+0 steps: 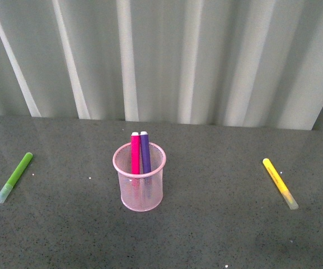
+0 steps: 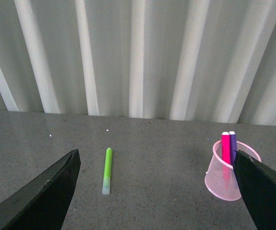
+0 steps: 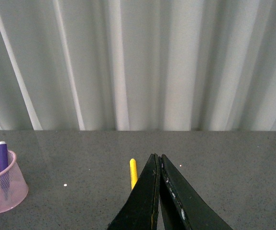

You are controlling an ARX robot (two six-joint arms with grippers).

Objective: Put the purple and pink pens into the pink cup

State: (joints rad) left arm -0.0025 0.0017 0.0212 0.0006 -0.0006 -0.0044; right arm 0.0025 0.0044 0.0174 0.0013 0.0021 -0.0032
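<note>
To the left of the pink cup (image 1: 139, 176), well apart from it, the lime-green marker (image 1: 14, 177) lies flat on the grey table (image 1: 206, 224); it is not part of my job, which is likely why it sits out there untouched. My left gripper (image 2: 157, 191) hangs above the table with its fingers (image 2: 42, 196) spread wide and nothing between them. In the middle stands the cup itself, a pale pink wire-mesh holder with a solid rolled rim, upright, tapering a little toward its base. Inside it stand the hot pink pen (image 1: 135, 154) and the dark purple pen (image 1: 145, 152), side by side and touching, leaning on the far rim, their ends poking above the rim; I judge the task done. To the right of the cup, equally far off, the yellow marker (image 1: 279, 182) lies flat, another one I leave alone. My right gripper (image 3: 158, 191) has its fingers pressed together, empty.
</note>
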